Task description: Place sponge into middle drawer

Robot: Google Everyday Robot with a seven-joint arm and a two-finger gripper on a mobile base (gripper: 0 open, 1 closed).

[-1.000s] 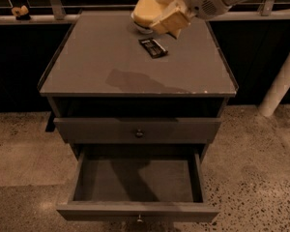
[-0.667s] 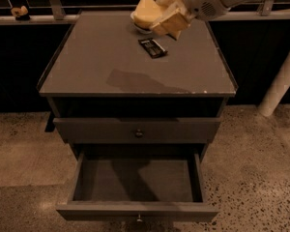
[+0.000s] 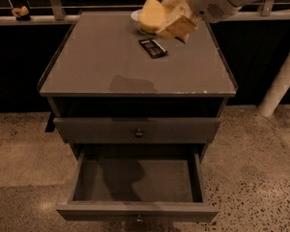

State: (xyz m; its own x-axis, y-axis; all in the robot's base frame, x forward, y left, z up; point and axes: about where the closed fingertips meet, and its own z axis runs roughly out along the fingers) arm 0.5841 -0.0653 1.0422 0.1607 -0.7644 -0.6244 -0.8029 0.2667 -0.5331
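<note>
The yellow sponge (image 3: pixel 152 14) is held in the air above the back of the cabinet top (image 3: pixel 111 62), in my gripper (image 3: pixel 170 21). The gripper's pale fingers (image 3: pixel 180 27) are shut on the sponge's right side. The arm comes in from the upper right. The middle drawer (image 3: pixel 137 180) is pulled open below, its bare floor showing and its front edge at the bottom of the view. The gripper and sponge are well behind and above the drawer.
A small dark flat packet (image 3: pixel 152 48) lies on the cabinet top just below the sponge. A white bowl (image 3: pixel 137 17) is partly hidden behind the sponge. The upper drawer front (image 3: pixel 138 130) with a round knob is shut. A white post (image 3: pixel 282 79) stands at the right.
The gripper with the sponge has shifted slightly forward and right over the cabinet top. Nothing else has moved.
</note>
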